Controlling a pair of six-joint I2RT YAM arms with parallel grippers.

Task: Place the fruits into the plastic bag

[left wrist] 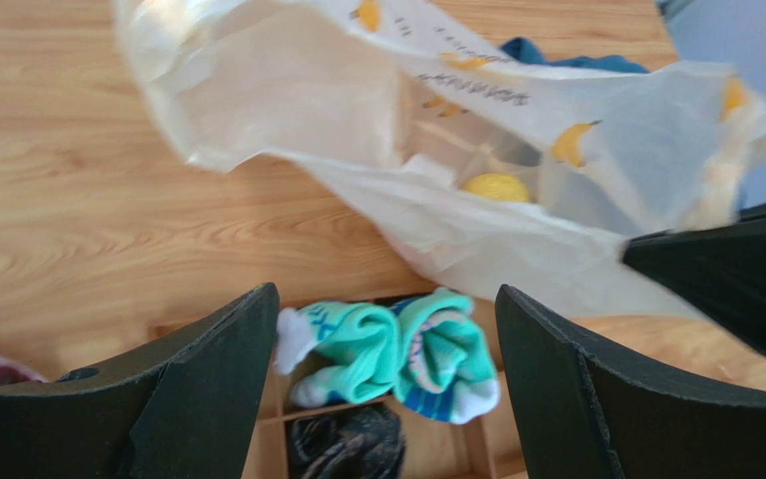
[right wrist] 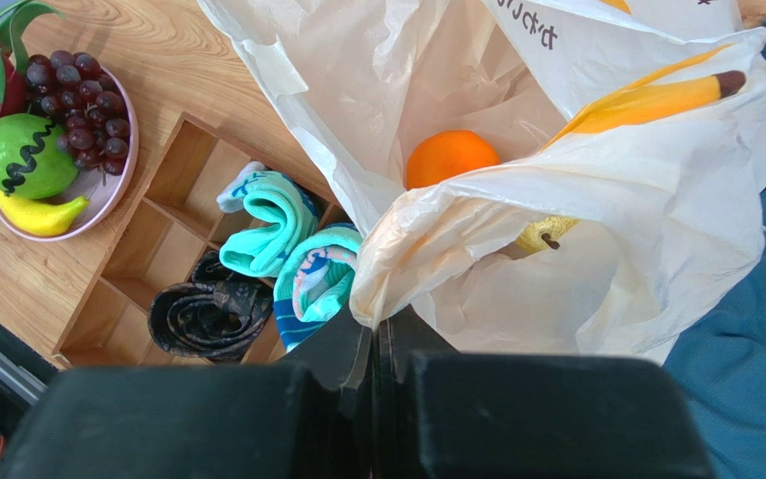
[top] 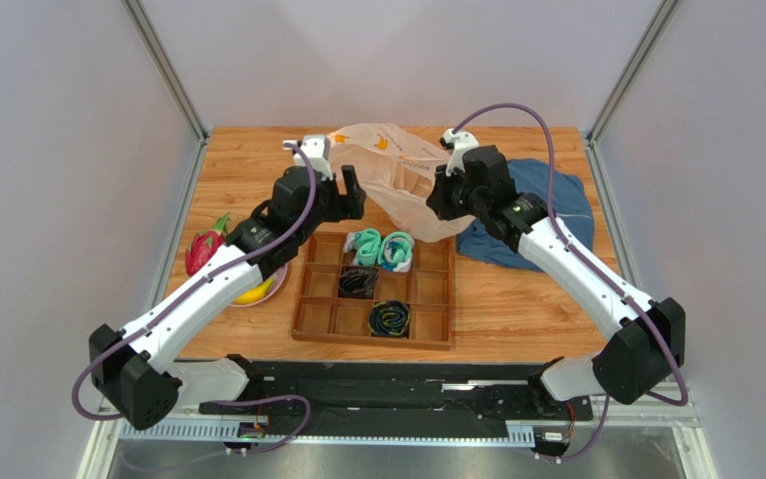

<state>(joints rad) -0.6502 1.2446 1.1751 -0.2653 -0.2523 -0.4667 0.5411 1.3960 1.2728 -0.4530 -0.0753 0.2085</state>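
The plastic bag (top: 397,175) lies at the back of the table, its mouth held up by my right gripper (right wrist: 375,324), which is shut on the bag's rim (right wrist: 407,259). Inside the bag are an orange (right wrist: 450,157) and a yellow pear (left wrist: 497,187). My left gripper (left wrist: 385,299) hangs open and empty just left of the bag's mouth, over the tray's far end. On a pink plate (right wrist: 125,150) to the left sit a dragon fruit (top: 205,244), purple grapes (right wrist: 77,100), a green striped melon (right wrist: 22,155) and a banana (right wrist: 42,213).
A wooden divided tray (top: 427,299) stands in front of the bag, holding rolled teal socks (top: 382,249) and dark socks (top: 390,319). A blue cloth garment (top: 547,215) lies under and to the right of the bag.
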